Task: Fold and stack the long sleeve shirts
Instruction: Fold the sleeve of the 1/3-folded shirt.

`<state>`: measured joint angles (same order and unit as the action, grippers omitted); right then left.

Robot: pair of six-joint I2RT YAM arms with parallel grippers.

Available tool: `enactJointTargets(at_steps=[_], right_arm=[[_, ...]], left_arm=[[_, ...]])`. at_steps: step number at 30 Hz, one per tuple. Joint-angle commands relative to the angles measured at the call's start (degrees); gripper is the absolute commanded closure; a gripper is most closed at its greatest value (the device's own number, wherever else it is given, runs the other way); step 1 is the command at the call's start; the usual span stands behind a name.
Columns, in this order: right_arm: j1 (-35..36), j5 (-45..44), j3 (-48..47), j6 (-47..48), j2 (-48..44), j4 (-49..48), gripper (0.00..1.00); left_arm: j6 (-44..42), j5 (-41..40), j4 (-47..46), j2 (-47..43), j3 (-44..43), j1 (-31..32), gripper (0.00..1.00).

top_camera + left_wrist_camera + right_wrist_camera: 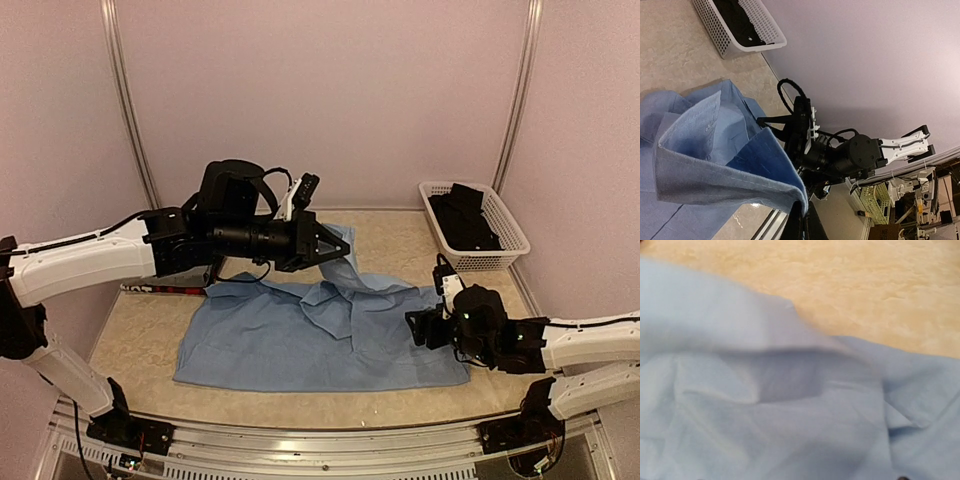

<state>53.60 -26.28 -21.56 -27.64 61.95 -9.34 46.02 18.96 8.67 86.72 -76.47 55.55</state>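
Shirt: the light blue shirt (300, 345) lies spread on the table (140, 335); its long axis runs left to right across my view; one fold stands lifted at the far edge
Left jaws: my left gripper (338, 246) is clamped on that raised fold
Right jaws: my right gripper (420, 328) sits low at the shirt's right edge; its jaws stand open
Coming move: I judge the fold must travel toward me, across the short axis; the left arm has it

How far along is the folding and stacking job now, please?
Nothing looks folded or stacked yet. In hand: the left tool is shut on a raised flap of the light blue shirt, which lies spread on the table; the right tool is at its right edge. Left: its folds, then probably the dark clothes in the basket.
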Motion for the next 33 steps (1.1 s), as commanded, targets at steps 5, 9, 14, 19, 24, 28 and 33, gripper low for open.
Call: enactJointTargets(at_steps=[5,9,14,19,24,28,33], right_arm=[[-0.30,-0.77,-0.83,-4.67,-10.88,15.45,0.21],[-0.82,-2.48,-3.47,-5.18,-7.53,17.59,0.21],[-1.38,-2.66,-6.97,-5.06,-1.57,18.91,0.20],[-2.86,-1.30,-7.69,-5.21,1.76,18.54,0.20],[-4.45,0.40,-8.37,-5.85,4.37,19.25,0.20],[-5.43,1.77,-9.54,-6.65,6.56,20.89,0.20],[-7.02,4.03,-11.60,-6.99,8.73,23.28,0.20]], left_arm=[[-1.68,-3.38,6.09,-5.63,9.38,4.38,1.00],[-1.45,-7.34,8.92,-7.51,14.94,5.33,1.00],[-0.56,-13.05,11.10,-9.40,20.54,5.40,1.00],[-0.63,-18.73,13.00,-11.80,23.62,5.94,1.00],[-1.45,-26.94,14.60,-17.03,25.42,6.08,1.00],[-2.47,-31.30,15.41,-22.06,26.87,6.19,1.00],[-3.17,-33.54,17.01,-27.11,29.64,6.54,1.00]])
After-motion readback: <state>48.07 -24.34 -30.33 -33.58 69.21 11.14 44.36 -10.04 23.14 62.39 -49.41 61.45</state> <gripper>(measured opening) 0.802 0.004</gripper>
